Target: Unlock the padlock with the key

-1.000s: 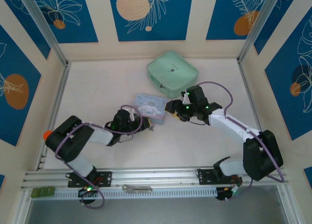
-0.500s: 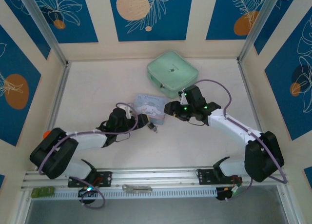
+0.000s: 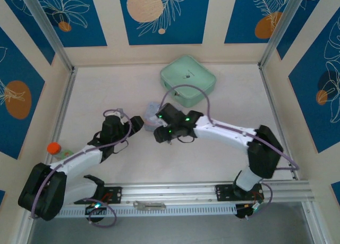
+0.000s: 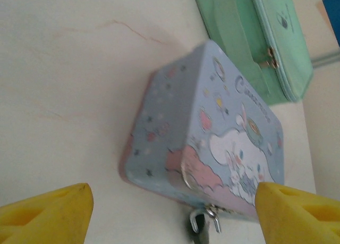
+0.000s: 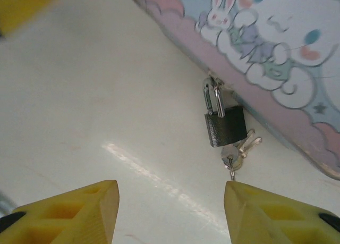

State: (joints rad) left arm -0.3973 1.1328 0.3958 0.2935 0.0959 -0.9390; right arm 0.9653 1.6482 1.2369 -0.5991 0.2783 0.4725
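R claw (image 5: 170, 209), spread & empty, is your nearer one: padlock (image 5: 224, 124) dead ahead, key (image 5: 234, 154) at its near end.

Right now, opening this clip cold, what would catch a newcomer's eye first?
The pale blue cartoon tin at mid-table stands out, with the dark padlock hooked on its clasp and the key just below it. The left gripper and the right gripper both hang open close to it. A mint green case lies behind, near the far wall.
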